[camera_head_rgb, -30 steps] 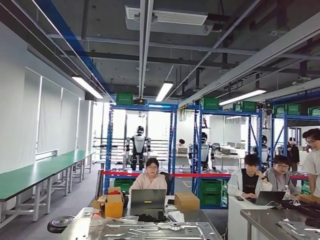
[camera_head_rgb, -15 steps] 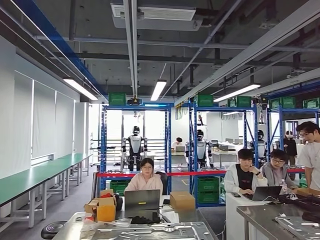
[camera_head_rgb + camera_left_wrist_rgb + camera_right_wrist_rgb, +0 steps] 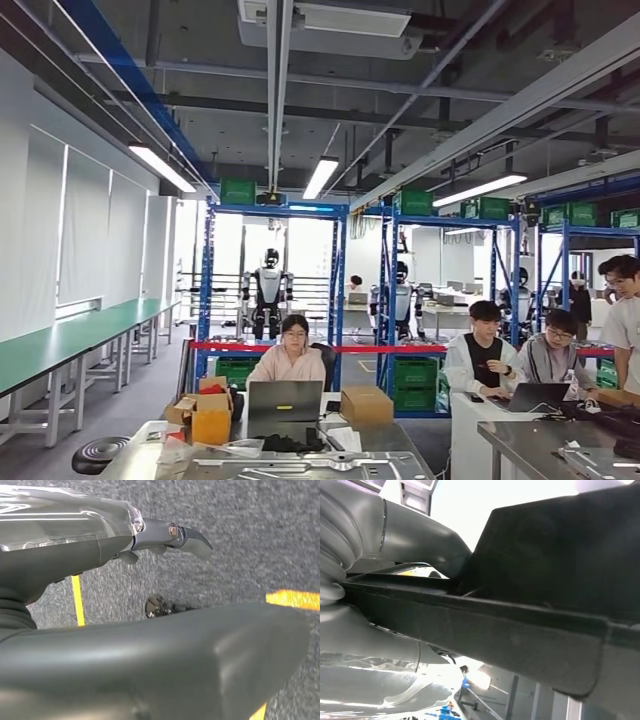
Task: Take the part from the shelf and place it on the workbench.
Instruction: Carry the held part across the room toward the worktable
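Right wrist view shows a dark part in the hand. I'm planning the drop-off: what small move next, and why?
Likely a short step toward the workbench: the right hand grips the dark part, and the bench sits at the head view's bottom edge, metal panels lying on it.

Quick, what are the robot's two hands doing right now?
Left hand: open, holding nothing, above the grey floor.
Right hand: holds a dark flat part.

the left hand (image 3: 113, 595) hangs toward the floor, its thick grey thumb and darker fingers (image 3: 188, 535) stretched out straight and apart, gripping nothing. the right hand (image 3: 395, 580) clasps a flat black part, thumb above and fingers beneath.
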